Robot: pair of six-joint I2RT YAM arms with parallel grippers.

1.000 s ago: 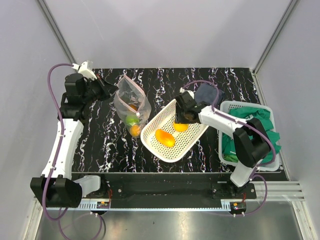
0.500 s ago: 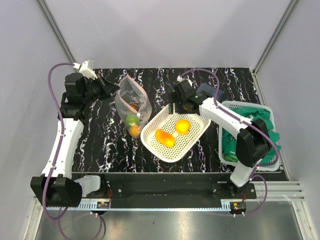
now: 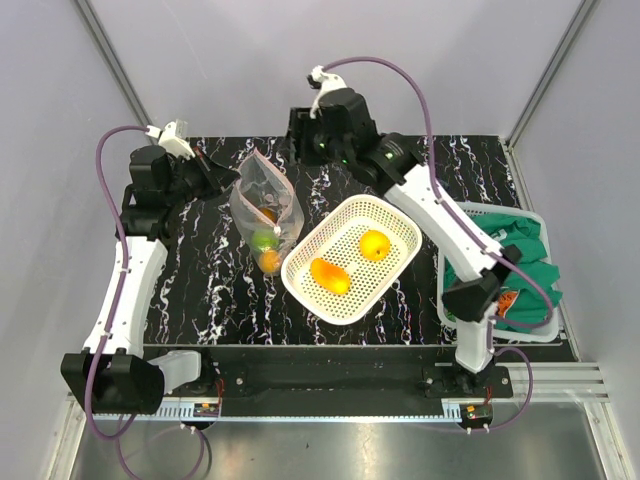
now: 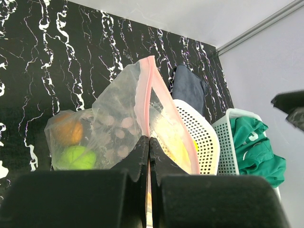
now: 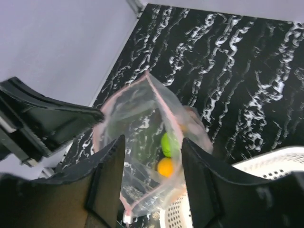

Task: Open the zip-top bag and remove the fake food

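The zip-top bag [image 3: 265,205] stands open on the black marbled table, pink zip strip [image 4: 145,95] on top. My left gripper [image 3: 222,180] is shut on the strip's edge, fingertips together in the left wrist view [image 4: 148,141]. Inside the bag lie a green fruit [image 3: 263,240] and orange pieces [image 3: 270,261]. My right gripper [image 3: 300,135] is open and empty, raised behind the bag; its view looks down into the bag [image 5: 142,128] at the green fruit [image 5: 166,144] and an orange one [image 5: 165,167]. Two orange fruits [image 3: 330,275] [image 3: 375,243] lie in the white mesh basket [image 3: 395,215].
A white bin [image 3: 452,215] with green clothing [image 3: 520,255] stands at the right edge. A dark blue folded cloth [image 4: 187,88] lies behind the basket [image 4: 204,137]. Grey walls close in the table at the back and sides.
My right gripper has left an orange fruit in the basket, risen, and swung back and left to above the bag. The left gripper and the bag have not moved.
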